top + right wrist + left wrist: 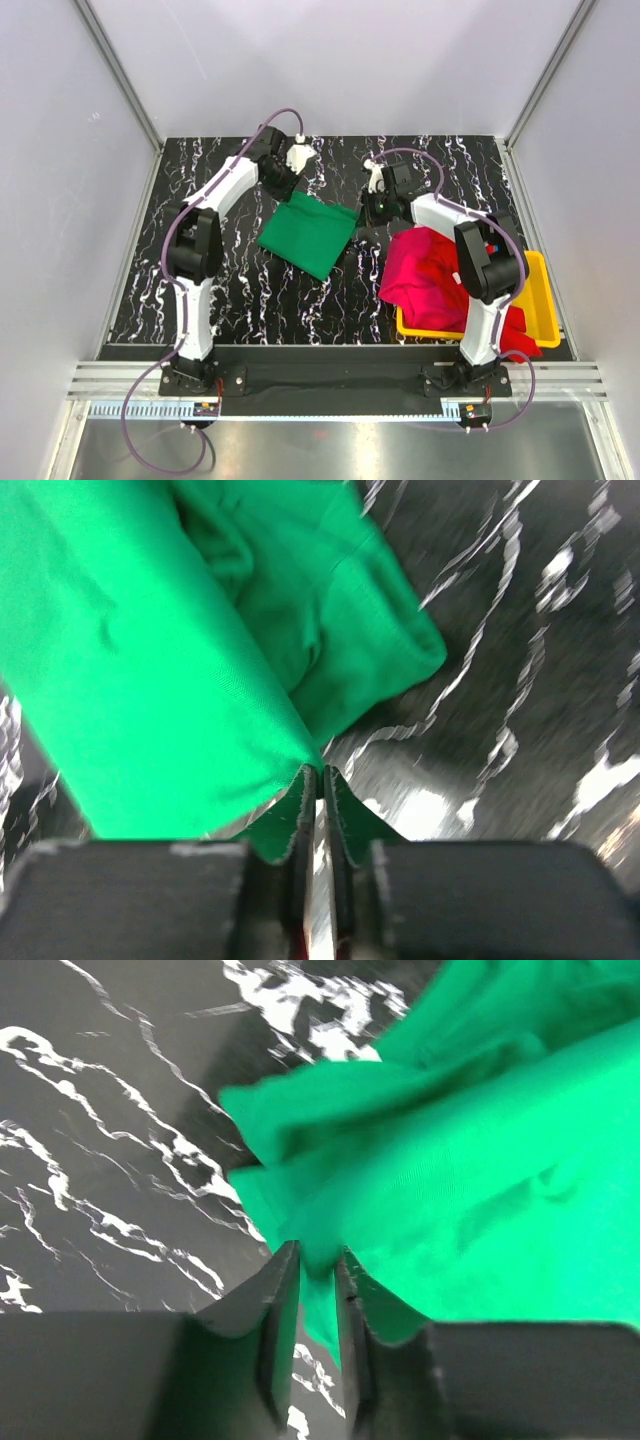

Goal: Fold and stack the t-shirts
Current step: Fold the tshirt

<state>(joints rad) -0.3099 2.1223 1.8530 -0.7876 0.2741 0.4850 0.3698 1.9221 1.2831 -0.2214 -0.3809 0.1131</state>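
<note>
Left pincer (315,1265) touches the folded green t-shirt's (470,1160) corner.

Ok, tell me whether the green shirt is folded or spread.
Folded. The green t-shirt lies as a compact layered rectangle on the table, doubled edges visible in both wrist views.

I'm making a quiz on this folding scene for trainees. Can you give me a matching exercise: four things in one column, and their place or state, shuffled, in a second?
Things:
1. green t-shirt
2. red t-shirt
3. yellow tray
4. left hand

Place or state:
A. at the table's right edge, near side
B. spilling over the tray's left rim onto the table
C. folded on the marbled table between the two arms
D. fingers nearly together around an edge of green cloth

Pairs: 1-C, 2-B, 3-A, 4-D
</note>
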